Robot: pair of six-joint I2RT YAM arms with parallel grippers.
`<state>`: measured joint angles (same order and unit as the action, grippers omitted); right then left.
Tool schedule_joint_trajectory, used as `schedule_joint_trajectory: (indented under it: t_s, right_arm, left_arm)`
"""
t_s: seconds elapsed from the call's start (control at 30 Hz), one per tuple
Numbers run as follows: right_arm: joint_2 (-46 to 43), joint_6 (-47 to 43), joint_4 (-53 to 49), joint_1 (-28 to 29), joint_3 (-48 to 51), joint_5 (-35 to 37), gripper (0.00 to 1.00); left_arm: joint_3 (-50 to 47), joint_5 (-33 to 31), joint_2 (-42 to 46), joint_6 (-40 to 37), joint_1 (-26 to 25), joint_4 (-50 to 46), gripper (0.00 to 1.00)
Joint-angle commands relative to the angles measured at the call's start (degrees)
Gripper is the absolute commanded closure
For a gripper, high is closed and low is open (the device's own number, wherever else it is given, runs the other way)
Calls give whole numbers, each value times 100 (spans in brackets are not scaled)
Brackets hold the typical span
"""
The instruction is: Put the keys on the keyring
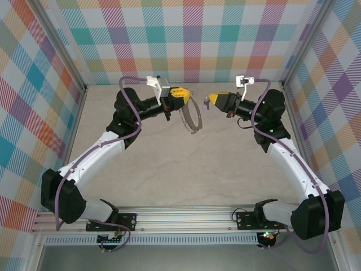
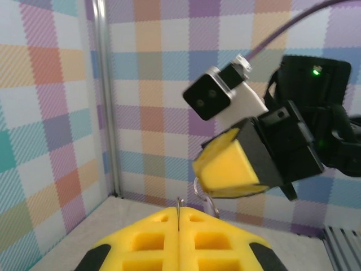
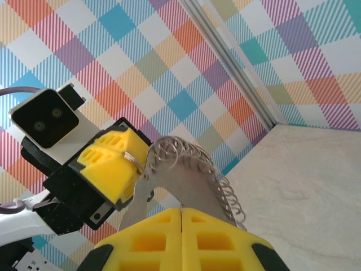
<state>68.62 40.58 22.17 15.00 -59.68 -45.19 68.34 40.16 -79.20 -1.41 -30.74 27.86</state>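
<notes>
1. The keyring (image 1: 192,117) is lifted above the tabletop (image 1: 186,175). It hangs at 5 o'clock from the left jaws, which are closed tight on its wire.
2. The keys (image 1: 206,103) are pinched in the nearly closed right jaws, just beside the ring at its 2 o'clock.
3. Both pickups look done. Threading is left: the keys do not appear to be on the loop yet.

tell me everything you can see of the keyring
The keyring is a large, thin grey metal loop with a bumpy, coil-like edge. It hangs tilted above the table, pinched at one edge by the shut left pincer. The right pincer, holding the keys, sits close beside it; whether they touch is unclear.
</notes>
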Motion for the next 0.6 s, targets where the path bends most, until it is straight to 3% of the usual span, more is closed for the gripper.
schedule_joint_trajectory:
  t_s: [0.0, 0.57]
  right_arm:
    - [-103, 148, 351, 73, -161, -169, 100]
    - [-112, -812, -413, 721, -404, 349, 100]
  left_arm:
    - [264, 417, 157, -393, -107, -261, 100]
    - [423, 325, -8, -122, -151, -432, 100]
